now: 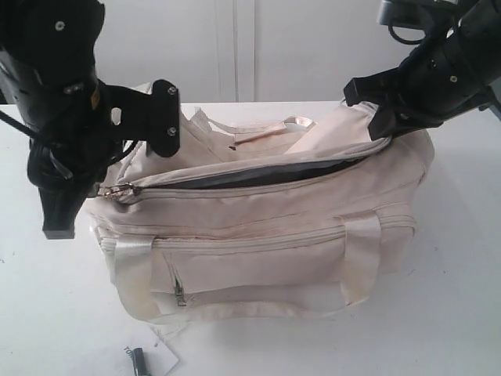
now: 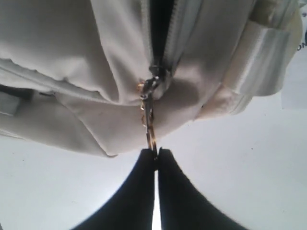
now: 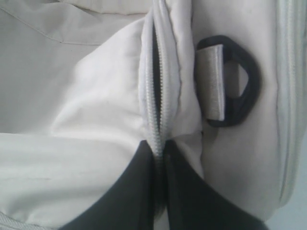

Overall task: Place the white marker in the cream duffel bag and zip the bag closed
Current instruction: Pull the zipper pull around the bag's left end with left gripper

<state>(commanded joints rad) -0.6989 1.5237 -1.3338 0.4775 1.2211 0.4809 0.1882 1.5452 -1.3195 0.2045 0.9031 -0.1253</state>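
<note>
Pinching one zip pull (image 2: 149,120), left gripper (image 2: 157,152) (jaws closed), right gripper (image 3: 160,146) clamping one cream duffel bag (image 1: 274,227)

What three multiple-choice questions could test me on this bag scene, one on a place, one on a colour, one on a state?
1. In the exterior view, where is the zip pull on the bag?
A) left end
B) middle
C) right end

2. What colour is the ring beside the right gripper?
A) red
B) black
C) gold

3. How is the main zip?
A) fully closed
B) open along most of its length
C) torn off

Answers:
1 A, the left gripper pinches the pull at that end.
2 B, it shows black against the cream bag.
3 B, a dark gap runs between its two sides.
</note>
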